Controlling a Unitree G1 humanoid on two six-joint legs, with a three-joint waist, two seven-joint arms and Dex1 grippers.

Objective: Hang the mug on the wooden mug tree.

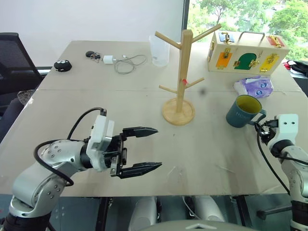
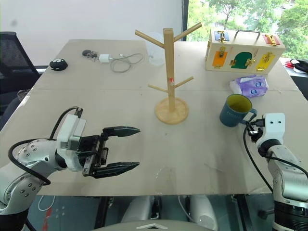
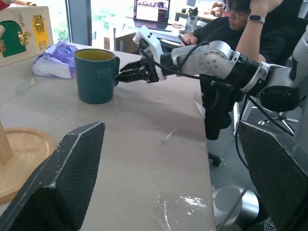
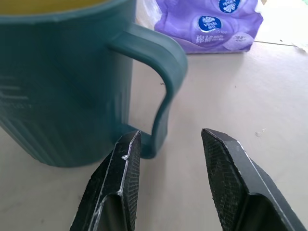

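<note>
A teal mug point(image 1: 243, 111) stands upright on the right side of a pale table point(image 1: 96, 96), mouth up, its loop handle point(image 4: 161, 72) turned toward the robot's right gripper point(image 4: 171, 144). That gripper's two black fingers are apart, bracketing the lower end of the handle without yet clamping it. The wooden mug tree point(image 1: 181, 72) stands upright near the table's middle, to the mug's left, pegs angled upward. A purple tissue pack point(image 1: 254, 86) lies just behind the mug, a cream toy box point(image 1: 245, 53) farther back. A clear cup point(image 1: 160, 50) sits behind the tree. The left gripper point(image 1: 144, 149) hovers well above the table, fingers wide apart and empty. Nothing lies between mug and tree.
</note>
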